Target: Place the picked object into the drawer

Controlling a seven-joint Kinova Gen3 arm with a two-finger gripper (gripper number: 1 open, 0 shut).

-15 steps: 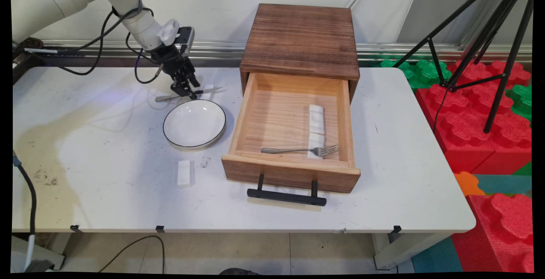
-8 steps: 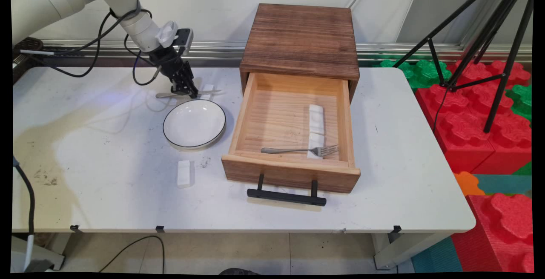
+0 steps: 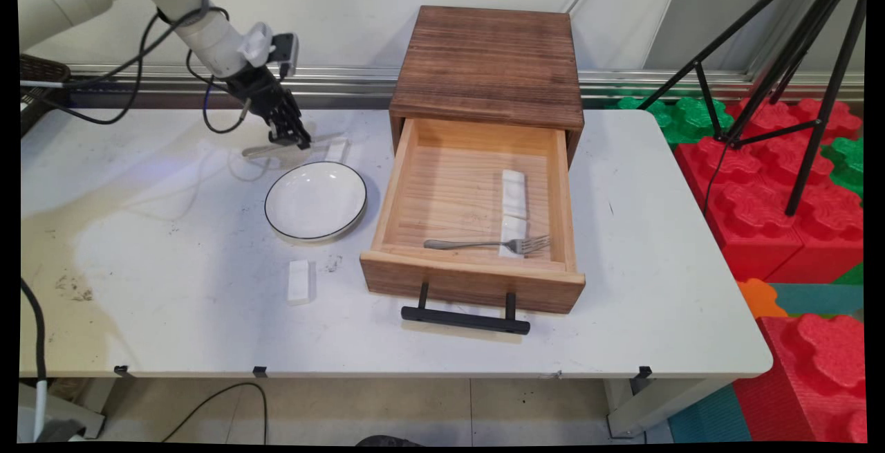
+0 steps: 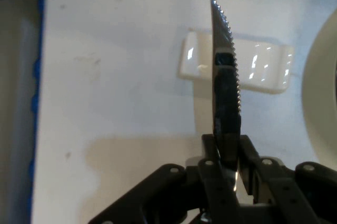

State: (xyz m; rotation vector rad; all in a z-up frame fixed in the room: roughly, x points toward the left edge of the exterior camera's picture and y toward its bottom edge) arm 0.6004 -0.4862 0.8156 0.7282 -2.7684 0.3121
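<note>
End effector: mine, clamped on the knife.
Knife: slim, dark reflective serrated blade, lifted over the tabletop, above the white rest, beside the plate.

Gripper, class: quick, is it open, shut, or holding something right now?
Gripper: shut on the serrated knife, blade held above the white rest on the table.
</note>
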